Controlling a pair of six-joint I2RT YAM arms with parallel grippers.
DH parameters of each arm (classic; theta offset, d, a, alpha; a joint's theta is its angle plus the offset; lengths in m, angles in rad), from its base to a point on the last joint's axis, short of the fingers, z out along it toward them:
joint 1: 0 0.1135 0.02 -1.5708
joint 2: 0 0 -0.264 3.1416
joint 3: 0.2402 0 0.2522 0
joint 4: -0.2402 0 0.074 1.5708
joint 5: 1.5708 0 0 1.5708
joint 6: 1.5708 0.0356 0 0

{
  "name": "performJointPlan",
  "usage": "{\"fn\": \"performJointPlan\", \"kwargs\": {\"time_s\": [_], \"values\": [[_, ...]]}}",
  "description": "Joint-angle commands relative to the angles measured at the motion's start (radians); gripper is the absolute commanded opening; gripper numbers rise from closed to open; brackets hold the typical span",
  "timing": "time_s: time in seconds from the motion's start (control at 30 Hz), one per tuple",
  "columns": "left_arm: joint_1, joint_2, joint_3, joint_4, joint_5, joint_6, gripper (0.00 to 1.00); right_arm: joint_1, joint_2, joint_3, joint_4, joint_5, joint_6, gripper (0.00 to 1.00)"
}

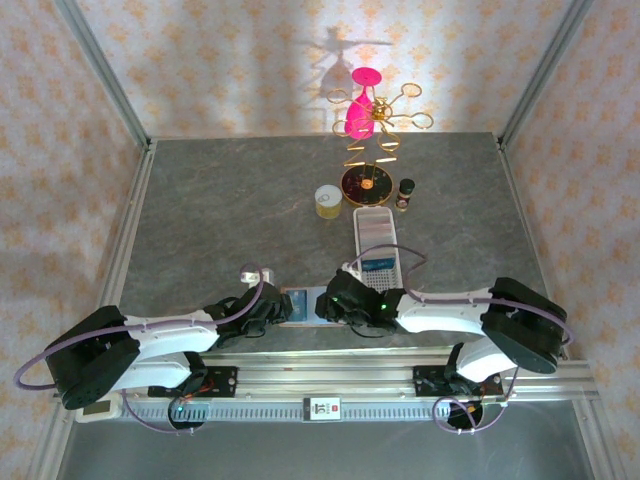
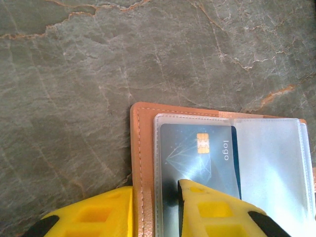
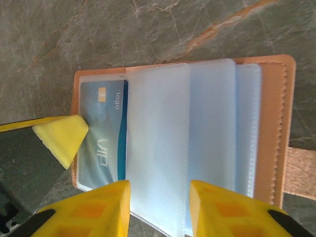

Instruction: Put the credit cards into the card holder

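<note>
A: Left gripper point(image 2: 155, 217), how does it stand?

B: Fingers apart by a narrow gap, astride the left edge of the holder point(image 2: 140, 148). One fingertip point(image 3: 61, 136) lies on the first sleeve. The other is off the leather, over the table point(image 2: 74, 98).

A: And the right gripper point(image 3: 159, 210)?

B: Spread wider, with nothing gripped. It hangs over the clear sleeves point(image 3: 158, 138), and their near edge runs in between its fingers. Whether they touch, I can't tell.

A: Where is the holder?

B: It lies open and flat near the front of the table, between the two grippers. Its tab point(image 3: 301, 165) sticks out on the right.

A: The card?

B: One blue card point(image 3: 101, 133), with its chip and the word "logo" showing, sits in the leftmost sleeve. The left fingertip partly covers it.

A: Anything nearby?

B: A long white tray point(image 1: 377, 240) lies just beyond the right gripper, running away from the arms.
</note>
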Motion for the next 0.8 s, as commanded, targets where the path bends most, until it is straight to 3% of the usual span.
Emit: {"fn": "performJointPlan", "kwargs": {"time_s": [0.0, 0.77], "values": [[-0.007, 0.090, -0.036, -0.060, 0.105, -0.002, 0.26, 0.007, 0.024, 0.005, 0.053, -0.009, 0.014, 0.35], [-0.009, 0.092, -0.043, -0.050, 0.107, -0.007, 0.26, 0.007, 0.022, -0.010, -0.038, 0.059, 0.023, 0.31]]}}
